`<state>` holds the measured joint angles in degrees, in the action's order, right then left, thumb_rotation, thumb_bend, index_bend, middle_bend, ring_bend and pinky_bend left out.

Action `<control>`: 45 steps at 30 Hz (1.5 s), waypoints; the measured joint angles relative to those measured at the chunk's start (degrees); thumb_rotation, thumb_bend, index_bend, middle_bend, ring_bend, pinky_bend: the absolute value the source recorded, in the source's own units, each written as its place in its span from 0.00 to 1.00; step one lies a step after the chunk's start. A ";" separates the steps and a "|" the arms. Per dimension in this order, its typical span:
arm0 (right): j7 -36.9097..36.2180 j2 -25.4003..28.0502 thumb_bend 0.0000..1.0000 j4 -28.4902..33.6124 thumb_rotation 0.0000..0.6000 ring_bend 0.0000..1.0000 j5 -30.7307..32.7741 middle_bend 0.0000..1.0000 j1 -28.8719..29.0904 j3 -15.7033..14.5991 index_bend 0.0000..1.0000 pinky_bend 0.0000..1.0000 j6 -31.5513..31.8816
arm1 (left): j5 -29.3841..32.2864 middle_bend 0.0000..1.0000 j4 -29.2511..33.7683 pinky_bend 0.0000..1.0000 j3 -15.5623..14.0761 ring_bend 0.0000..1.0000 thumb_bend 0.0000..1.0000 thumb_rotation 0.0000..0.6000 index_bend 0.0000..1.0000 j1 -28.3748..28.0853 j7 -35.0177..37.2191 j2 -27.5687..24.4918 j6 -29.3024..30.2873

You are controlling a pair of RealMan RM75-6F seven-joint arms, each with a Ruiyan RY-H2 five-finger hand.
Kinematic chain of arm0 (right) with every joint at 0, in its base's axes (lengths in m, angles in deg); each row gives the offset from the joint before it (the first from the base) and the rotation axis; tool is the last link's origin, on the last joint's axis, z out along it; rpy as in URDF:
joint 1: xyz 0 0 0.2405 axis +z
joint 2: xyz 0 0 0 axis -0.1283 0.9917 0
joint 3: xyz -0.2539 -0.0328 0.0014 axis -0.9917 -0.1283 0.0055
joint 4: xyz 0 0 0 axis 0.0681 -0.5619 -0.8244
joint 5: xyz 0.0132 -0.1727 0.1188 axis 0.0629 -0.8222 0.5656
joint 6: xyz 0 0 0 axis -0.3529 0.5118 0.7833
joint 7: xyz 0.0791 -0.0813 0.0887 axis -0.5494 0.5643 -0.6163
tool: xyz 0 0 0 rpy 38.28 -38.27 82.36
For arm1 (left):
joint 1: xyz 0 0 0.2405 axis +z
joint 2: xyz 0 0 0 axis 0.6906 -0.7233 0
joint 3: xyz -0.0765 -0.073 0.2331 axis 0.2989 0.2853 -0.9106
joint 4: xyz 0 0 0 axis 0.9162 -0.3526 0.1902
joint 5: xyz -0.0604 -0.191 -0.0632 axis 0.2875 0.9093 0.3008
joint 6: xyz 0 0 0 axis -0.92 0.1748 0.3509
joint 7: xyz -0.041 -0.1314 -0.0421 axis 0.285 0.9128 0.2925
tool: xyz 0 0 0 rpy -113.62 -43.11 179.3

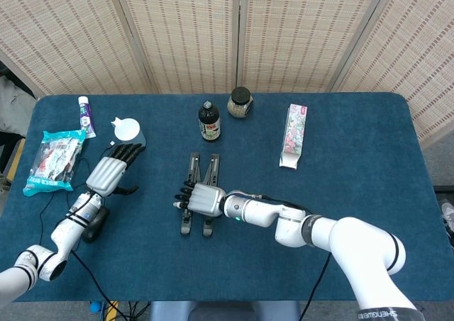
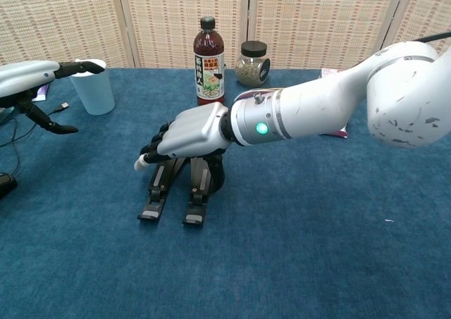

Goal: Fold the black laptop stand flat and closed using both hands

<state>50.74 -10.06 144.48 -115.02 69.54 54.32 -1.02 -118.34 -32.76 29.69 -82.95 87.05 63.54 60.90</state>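
Chest view showed the right hand point(image 2: 184, 134) laid on the stand point(image 2: 176, 189) at mid-table, fingers half-curled over its legs, grasp unclear; the spread, empty left hand point(image 2: 32, 79) was judged needed to brace it.

Both arms are glossy white with rounded segments. The right hand point(image 2: 189, 131) has a ridged silver-grey back, black fingers point(image 2: 156, 141) and one white fingertip; a green light glows on its silver wrist. The left hand point(image 1: 106, 174) matches, silver-backed with black fingers.
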 measured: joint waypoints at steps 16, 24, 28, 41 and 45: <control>-3.45 -0.96 0.17 -2.69 1.00 0.00 -0.45 0.15 1.52 -2.03 0.00 0.00 0.88 | -0.76 0.03 -0.42 0.03 0.41 0.00 0.17 1.00 0.02 0.41 0.81 0.45 0.47; -2.98 -1.59 0.17 -3.37 1.00 0.00 -0.36 0.16 1.64 -2.59 0.00 0.00 1.01 | -0.86 0.03 -0.05 0.03 0.49 0.00 0.17 1.00 0.02 0.77 0.78 0.26 0.67; -2.95 -2.10 0.17 -3.95 1.00 0.00 -0.30 0.19 1.35 -2.85 0.00 0.00 1.48 | -0.98 0.03 0.14 0.02 0.55 0.00 0.17 1.00 0.02 0.88 0.95 0.21 0.79; -3.14 -4.55 0.22 -7.96 1.00 0.01 -0.70 0.38 0.02 -3.10 0.13 0.00 5.54 | -1.25 0.03 -0.25 0.03 0.53 0.00 0.17 1.00 0.02 1.16 1.83 0.50 0.86; -3.71 -5.20 0.25 -9.02 1.00 0.08 -1.08 0.46 -0.35 -3.19 0.23 0.00 7.37 | -1.37 0.03 -0.45 0.03 0.47 0.00 0.17 1.00 0.02 1.23 1.98 0.54 0.86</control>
<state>47.02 -15.27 135.46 -116.10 69.19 51.13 6.35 -119.71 -33.21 30.16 -81.72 89.03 64.09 61.76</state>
